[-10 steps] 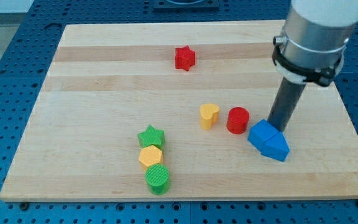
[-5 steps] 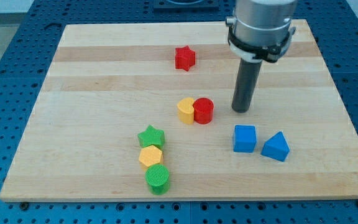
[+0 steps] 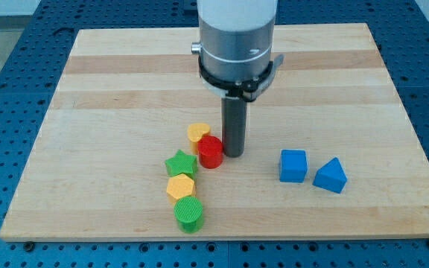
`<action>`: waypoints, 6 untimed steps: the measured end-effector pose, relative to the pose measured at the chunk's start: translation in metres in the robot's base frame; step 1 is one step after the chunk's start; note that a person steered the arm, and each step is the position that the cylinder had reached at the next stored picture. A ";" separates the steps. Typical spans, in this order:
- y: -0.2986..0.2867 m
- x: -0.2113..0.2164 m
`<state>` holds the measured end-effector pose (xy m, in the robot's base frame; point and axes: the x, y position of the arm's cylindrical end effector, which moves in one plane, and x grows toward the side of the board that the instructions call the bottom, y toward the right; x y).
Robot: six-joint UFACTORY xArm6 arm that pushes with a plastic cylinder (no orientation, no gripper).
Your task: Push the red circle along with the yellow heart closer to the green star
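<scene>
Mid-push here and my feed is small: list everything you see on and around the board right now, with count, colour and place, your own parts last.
red circle: 1, red, mid-board, just right of the green star, touching the yellow heart
yellow heart: 1, yellow, just above-left of the red circle
green star: 1, green, top of a column at lower centre-left
yellow hexagon: 1, yellow, directly below the green star
green circle: 1, green, ridged, bottom of that column
blue cube: 1, blue, right of centre
blue triangle: 1, blue, right of the cube
wooden board: 1, light wood, on a blue perforated table
my tip: 1, dark rod, right beside the red circle on the view's right
</scene>
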<state>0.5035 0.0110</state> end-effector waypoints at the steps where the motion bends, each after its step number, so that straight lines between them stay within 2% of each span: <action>1: 0.006 -0.007; 2: 0.007 -0.019; 6: -0.015 -0.020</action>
